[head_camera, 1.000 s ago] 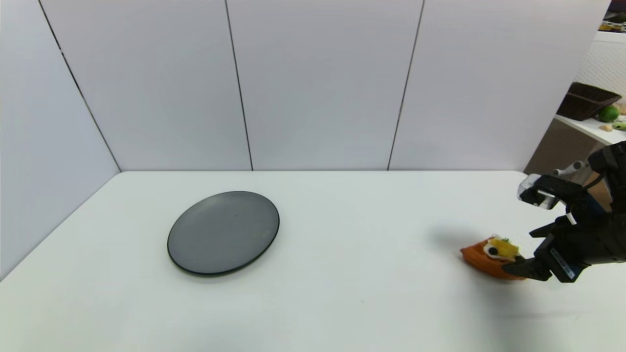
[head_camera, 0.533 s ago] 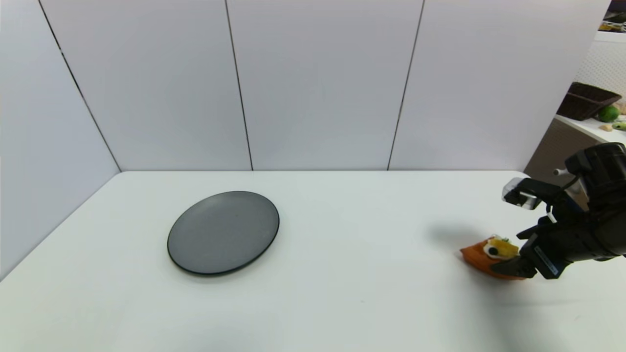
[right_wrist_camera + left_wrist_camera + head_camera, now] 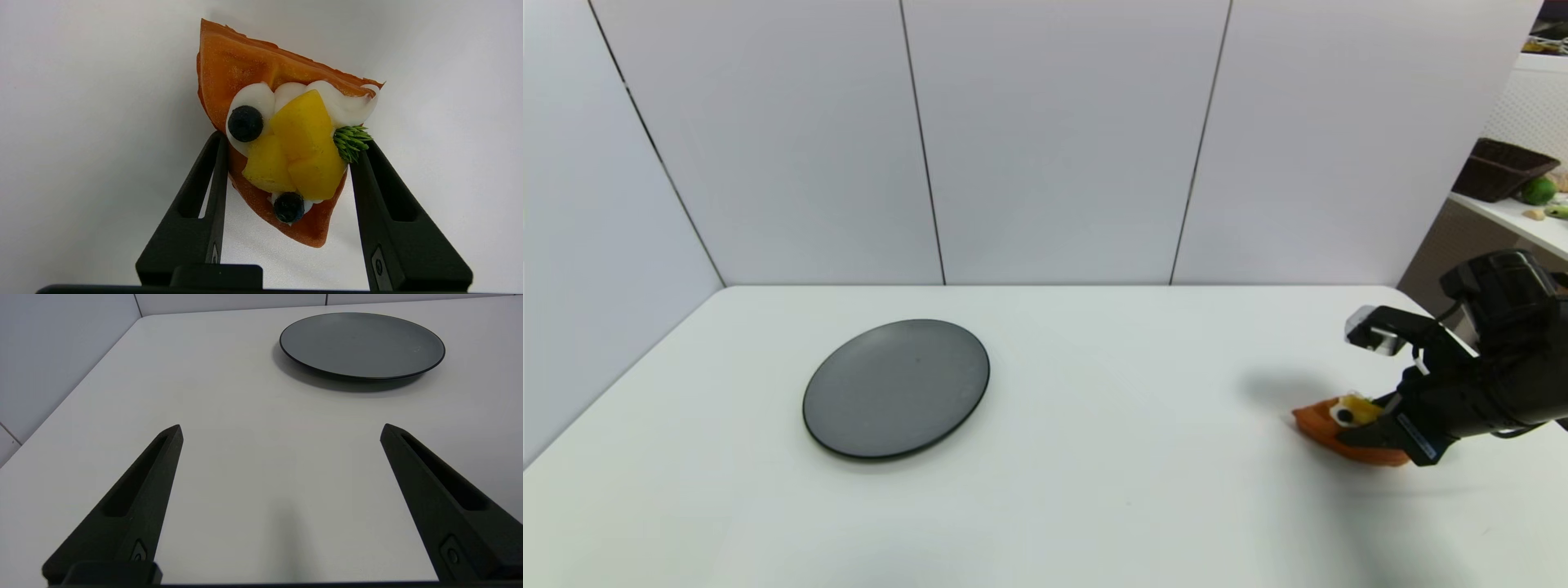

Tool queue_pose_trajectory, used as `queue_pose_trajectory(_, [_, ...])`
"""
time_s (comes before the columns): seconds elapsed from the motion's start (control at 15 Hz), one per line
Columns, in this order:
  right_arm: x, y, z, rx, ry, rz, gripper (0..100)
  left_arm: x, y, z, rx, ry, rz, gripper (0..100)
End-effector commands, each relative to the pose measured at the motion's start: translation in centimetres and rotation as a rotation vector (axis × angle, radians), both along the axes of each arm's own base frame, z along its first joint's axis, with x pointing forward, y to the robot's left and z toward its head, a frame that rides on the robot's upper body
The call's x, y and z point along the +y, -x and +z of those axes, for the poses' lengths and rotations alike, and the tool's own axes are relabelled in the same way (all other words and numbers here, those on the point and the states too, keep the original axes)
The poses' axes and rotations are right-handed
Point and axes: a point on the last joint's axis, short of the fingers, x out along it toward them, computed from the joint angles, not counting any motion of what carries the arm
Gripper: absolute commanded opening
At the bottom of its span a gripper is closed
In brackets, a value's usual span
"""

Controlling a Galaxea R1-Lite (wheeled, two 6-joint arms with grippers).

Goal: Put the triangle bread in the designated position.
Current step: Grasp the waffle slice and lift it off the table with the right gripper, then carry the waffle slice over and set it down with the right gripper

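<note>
Right wrist view shows the right gripper [image 3: 286, 143] straddling the triangle bread [image 3: 261, 81], both fingers [image 3: 204, 192] against its sides on the table [image 3: 81, 122]. Grip looks closed on it. Left gripper [image 3: 282, 430] hangs spread wide, holding nothing.

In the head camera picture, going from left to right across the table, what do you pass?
Dark plate → triangle bread → right claw, set around the bread's right end, with the arm behind it running off the picture's right edge.
</note>
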Motion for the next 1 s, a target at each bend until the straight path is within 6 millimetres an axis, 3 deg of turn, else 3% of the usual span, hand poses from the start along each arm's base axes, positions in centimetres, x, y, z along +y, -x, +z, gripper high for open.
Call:
queue_pose_trajectory(0.07, [0.0, -0.7, 0.8, -0.037, 0.004, 0.005, 0, 0.0, 0.0, 0.0, 0.001, 0.0, 0.0, 100])
queue_pose_trajectory(0.27, [1.2, -3.2, 4.7, -0.199, -0.008, 0.054, 0, 0.0, 0.0, 0.0, 0.001, 0.0, 0.0, 100])
queue_pose_trajectory(0.47, [4.5, -5.0, 8.7, -0.361, -0.088, 0.217, 0, 0.0, 0.0, 0.0, -0.001, 0.0, 0.0, 100])
queue_pose_trajectory(0.6, [8.5, -4.8, 10.9, -0.446, -0.21, 0.419, 0, 0.0, 0.0, 0.0, 0.001, 0.0, 0.0, 100])
queue_pose_trajectory(1.0, [22.8, -3.7, 14.1, -0.632, -0.36, 0.809, 0, 0.0, 0.0, 0.0, -0.001, 0.0, 0.0, 100])
